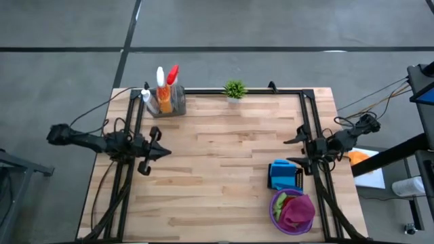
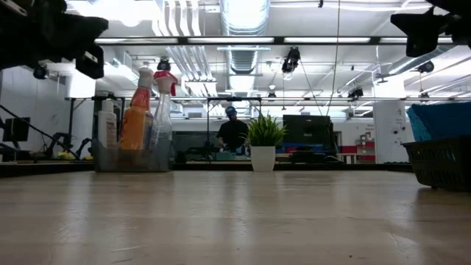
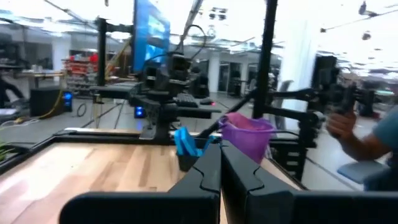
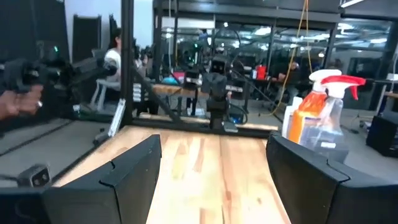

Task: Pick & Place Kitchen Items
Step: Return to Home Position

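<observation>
Three spray bottles, red-topped clear, white and orange, stand upright in a clear bin (image 1: 167, 100) at the table's far left; they also show in the low view (image 2: 143, 121) and the right wrist view (image 4: 320, 115). Blue sponges (image 1: 281, 175) sit in a dark basket at the right. Green and magenta cloths lie in a purple bowl (image 1: 293, 211) at the near right, which also shows in the left wrist view (image 3: 245, 134). My left gripper (image 1: 157, 150) is shut and empty at the left edge. My right gripper (image 1: 293, 150) is open and empty at the right edge.
A tiny green potted plant (image 1: 234, 89) stands at the far edge's middle. Black frame rails run along the table's left, right and far edges. A person sits in the room behind the table (image 2: 232, 132). A person's hand (image 3: 342, 124) shows beyond the near side.
</observation>
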